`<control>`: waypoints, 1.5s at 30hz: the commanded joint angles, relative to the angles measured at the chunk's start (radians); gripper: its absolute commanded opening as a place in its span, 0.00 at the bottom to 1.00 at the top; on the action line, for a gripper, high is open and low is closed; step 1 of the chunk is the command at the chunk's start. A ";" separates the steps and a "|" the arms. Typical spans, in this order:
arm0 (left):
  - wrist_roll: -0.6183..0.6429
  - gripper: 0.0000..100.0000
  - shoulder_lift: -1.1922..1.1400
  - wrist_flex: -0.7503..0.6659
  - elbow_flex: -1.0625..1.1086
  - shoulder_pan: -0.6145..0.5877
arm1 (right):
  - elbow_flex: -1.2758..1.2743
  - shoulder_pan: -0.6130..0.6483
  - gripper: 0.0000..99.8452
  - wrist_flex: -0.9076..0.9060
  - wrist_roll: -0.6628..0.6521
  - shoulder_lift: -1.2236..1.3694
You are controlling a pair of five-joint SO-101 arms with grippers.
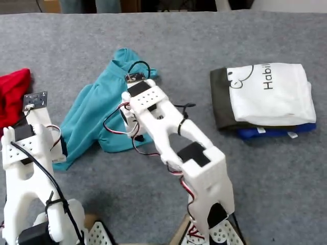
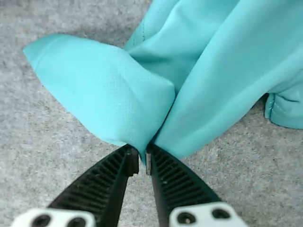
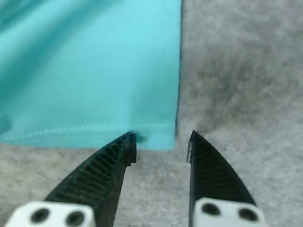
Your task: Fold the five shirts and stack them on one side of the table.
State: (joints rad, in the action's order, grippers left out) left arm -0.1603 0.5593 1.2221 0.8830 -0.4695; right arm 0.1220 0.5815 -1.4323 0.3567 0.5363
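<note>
A teal shirt (image 1: 97,115) lies crumpled on the grey table left of centre. My left gripper (image 2: 143,153) is shut on a pinched fold of the teal shirt (image 2: 142,94); in the high view it sits at the cloth's near left corner (image 1: 62,150). My right gripper (image 3: 161,142) is open just above the table, its fingers straddling a hem corner of the teal shirt (image 3: 94,71). A folded stack (image 1: 271,94), with a white printed shirt on top of a dark one and a blue one, rests at the right. A red shirt (image 1: 13,94) lies at the left edge.
The grey felt table surface (image 1: 204,41) stretches bare across the back and between the teal shirt and the stack. The right arm's white links (image 1: 173,138) and loose cables hang over the teal shirt's near right part.
</note>
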 commanded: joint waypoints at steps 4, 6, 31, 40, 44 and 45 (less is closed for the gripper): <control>0.005 0.06 0.025 -0.014 -0.013 0.005 | 0.130 0.008 0.19 -0.002 0.000 0.093; 0.005 0.06 0.025 -0.014 -0.013 0.005 | 0.143 0.008 0.19 0.000 0.000 0.127; 0.012 0.22 0.025 0.044 -0.168 0.007 | 0.484 -0.216 0.01 -0.316 -0.121 0.205; 0.008 0.26 0.025 0.230 -0.364 -0.002 | 0.668 -0.446 0.01 -0.333 -0.284 0.205; 0.011 0.26 0.025 0.293 -0.364 0.004 | 0.673 -0.506 0.01 -0.333 -0.328 0.205; 0.012 0.26 0.018 0.293 -0.351 0.005 | 0.673 -0.508 0.01 -0.333 -0.350 0.205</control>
State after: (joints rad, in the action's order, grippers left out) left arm -0.1557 0.5593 1.4922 0.5654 -0.4695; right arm 0.7434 0.1013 -1.7545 0.0529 0.7511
